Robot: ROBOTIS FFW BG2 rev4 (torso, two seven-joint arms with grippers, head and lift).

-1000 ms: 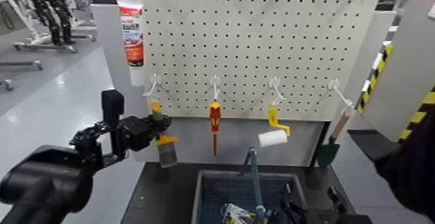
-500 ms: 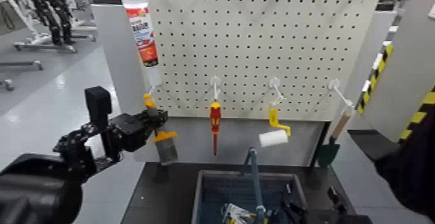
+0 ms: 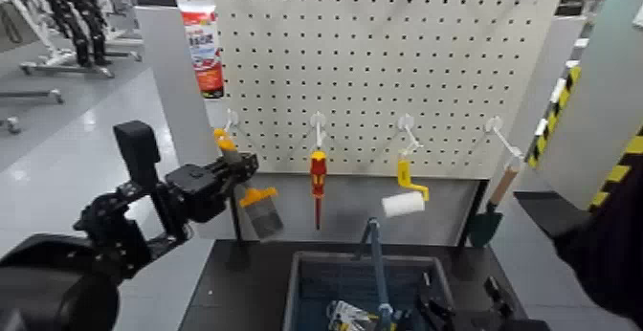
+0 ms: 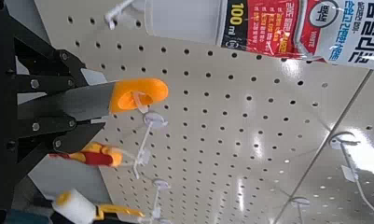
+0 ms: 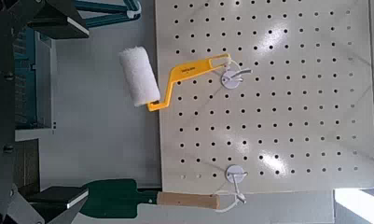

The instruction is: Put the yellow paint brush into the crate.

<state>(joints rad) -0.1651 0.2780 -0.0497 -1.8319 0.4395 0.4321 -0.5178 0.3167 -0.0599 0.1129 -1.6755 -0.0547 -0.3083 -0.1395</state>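
Yellow paint brush [image 3: 264, 216]: in the left gripper, in front of the pegboard's lower left part; tilted, orange tip up near a white hook, grey bristles down, outside the crate.
Left gripper [image 3: 243, 165]: closed on the brush's grey handle, between the orange tip and the yellow collar.
Right gripper [image 3: 457, 294]: low, by the crate's right side; open, holding nothing.
Crate [image 3: 316, 257]: grey-blue, lighter rim, its blue-grey handle [image 3: 377, 263] raised; a white-and-yellow item [image 3: 352, 316] lies inside.
Table [image 3: 251, 270]: black, under the crate.
Screwdriver [image 3: 319, 168]: red and yellow, hanging tip down from a hook, right of the brush.
Paint roller [image 3: 404, 203]: white, yellow handle up, hanging right of the screwdriver.
Trowel [image 3: 486, 224]: dark green blade down, wooden handle up, hanging at the far right.
Tube [image 3: 201, 53]: white and red, upright, above the brush.
Pegboard [image 3: 354, 57]: pale, upright, behind the hanging tools.
Floor [image 3: 105, 143]: grey, stretching away behind at left.
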